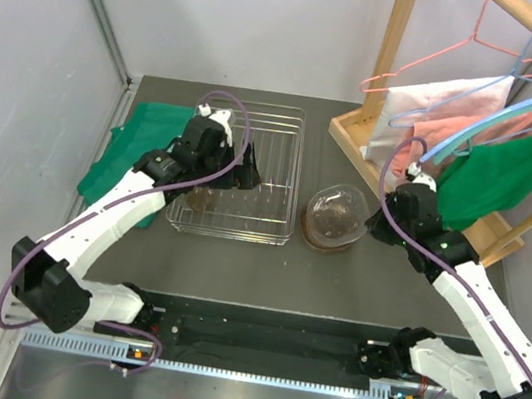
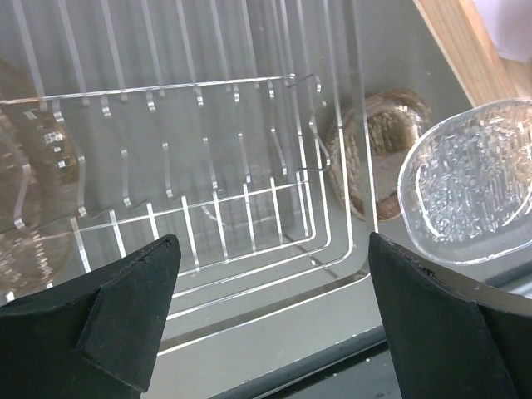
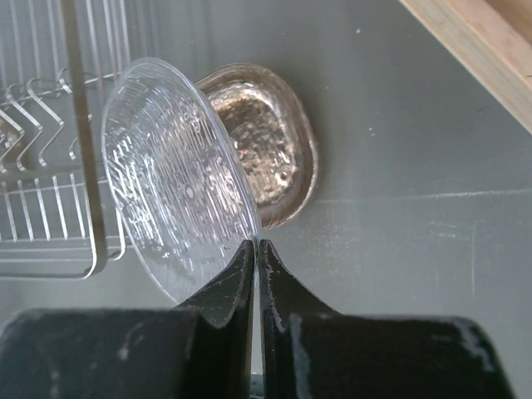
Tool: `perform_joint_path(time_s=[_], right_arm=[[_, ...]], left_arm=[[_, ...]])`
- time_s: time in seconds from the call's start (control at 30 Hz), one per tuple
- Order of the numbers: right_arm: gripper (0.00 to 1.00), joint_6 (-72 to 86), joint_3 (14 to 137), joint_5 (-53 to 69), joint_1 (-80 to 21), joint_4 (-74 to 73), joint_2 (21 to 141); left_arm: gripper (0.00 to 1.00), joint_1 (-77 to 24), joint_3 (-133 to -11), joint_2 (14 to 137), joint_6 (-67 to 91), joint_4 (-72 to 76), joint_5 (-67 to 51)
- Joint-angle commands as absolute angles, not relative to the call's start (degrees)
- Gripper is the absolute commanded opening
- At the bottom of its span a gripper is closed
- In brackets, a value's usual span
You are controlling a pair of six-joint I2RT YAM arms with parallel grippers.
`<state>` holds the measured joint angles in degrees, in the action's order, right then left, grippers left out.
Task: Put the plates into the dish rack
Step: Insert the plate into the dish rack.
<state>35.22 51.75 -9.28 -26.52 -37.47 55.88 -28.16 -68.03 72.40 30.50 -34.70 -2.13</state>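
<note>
The right gripper (image 3: 256,246) pinches the rim of the clear plate (image 3: 179,174), ribbed glass tilted on edge just right of the wire rack (image 3: 50,224). The brown plate (image 3: 266,141), bumpy and rounded, lies flat beside the rack. The left gripper (image 2: 272,249) hangs over the rack, fingers wide apart.

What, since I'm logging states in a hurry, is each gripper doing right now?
Left gripper: open, holding nothing.
Right gripper: closed on the rim of a clear plate.
</note>
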Motion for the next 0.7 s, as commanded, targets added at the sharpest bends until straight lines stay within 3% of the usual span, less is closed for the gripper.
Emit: perform_joint_path(time_s=[0.0,0.2,0.67], right_arm=[[0.0,35.86,52.29,-5.72,-27.25,-35.16,52.74],[0.0,35.68,52.56,-1.5,-27.25,-33.49,52.12],[0.0,38.41,52.73,3.16,-27.77,-29.89,52.21]], left_arm=[[0.99,-28.04,-69.43,73.74,31.99,-29.1,-6.32],[0.99,-27.95,-69.7,75.5,33.84,-25.93,-8.52],[0.99,-30.06,-66.88,83.22,41.48,-9.94,-26.36]])
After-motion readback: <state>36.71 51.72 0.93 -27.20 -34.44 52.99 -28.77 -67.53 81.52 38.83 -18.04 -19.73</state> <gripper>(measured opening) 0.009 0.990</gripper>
